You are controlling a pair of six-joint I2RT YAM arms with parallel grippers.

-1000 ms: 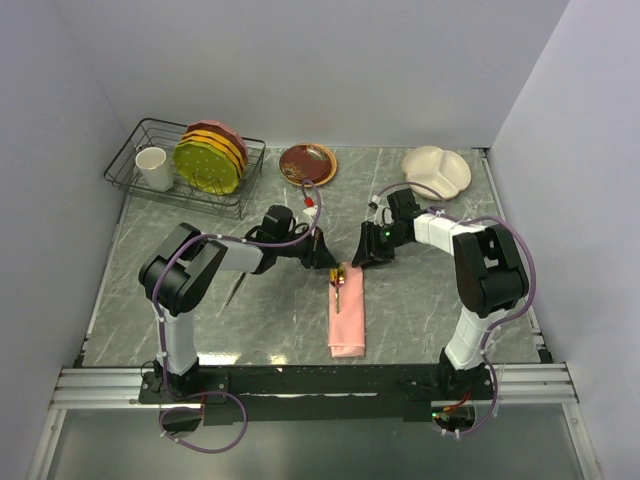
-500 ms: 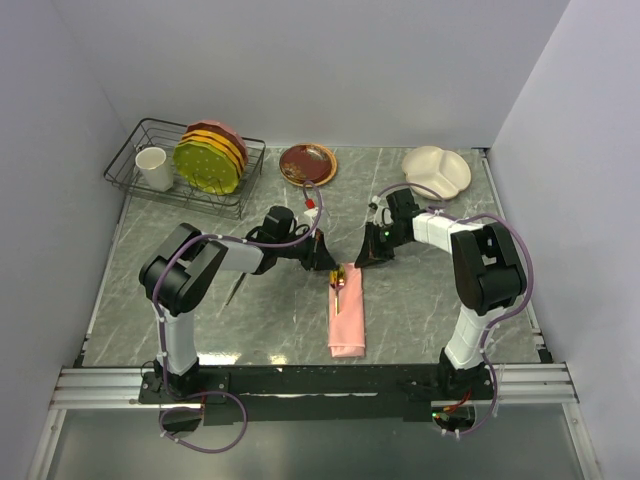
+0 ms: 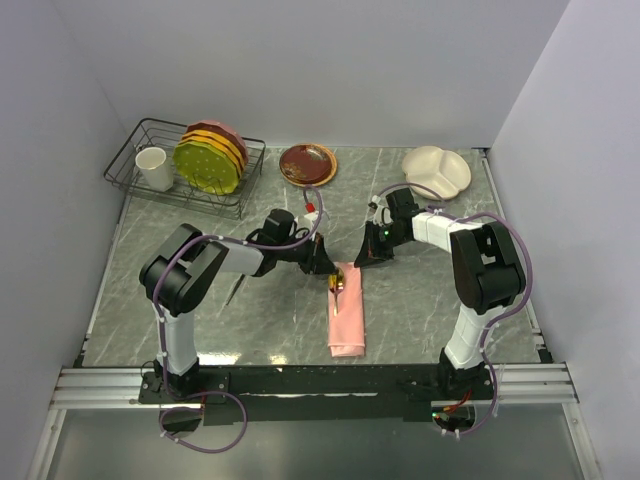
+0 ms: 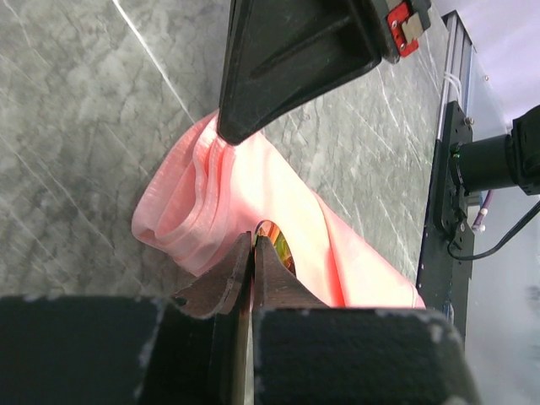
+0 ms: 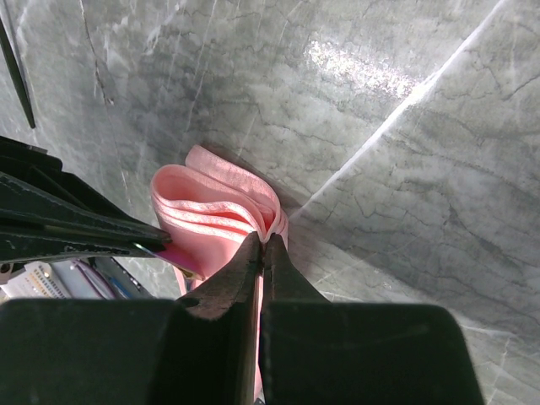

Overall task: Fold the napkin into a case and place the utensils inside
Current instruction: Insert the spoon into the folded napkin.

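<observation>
The salmon-pink napkin [image 3: 348, 315] lies folded as a narrow case [image 4: 253, 177] between the arms, its layered mouth [image 5: 211, 198] at the far end. My right gripper [image 3: 360, 262] is shut on the mouth's right edge [image 5: 266, 240]. My left gripper [image 3: 326, 268] is at the mouth's left side, jaws shut [image 4: 253, 239] on a gold-headed utensil [image 4: 275, 243] whose head [image 3: 338, 284] lies on the cloth at the opening. A second utensil [image 3: 234, 289] with a dark thin handle lies on the table to the left.
A wire dish rack [image 3: 130, 165] at the back left holds a white cup [image 3: 154, 168] and upright plates [image 3: 210, 158]. A brown plate [image 3: 307, 163] and a cream divided plate [image 3: 437, 170] sit along the back wall.
My right gripper has closed onto the napkin's edge. My left gripper has stayed at the case's mouth, with the utensil.
</observation>
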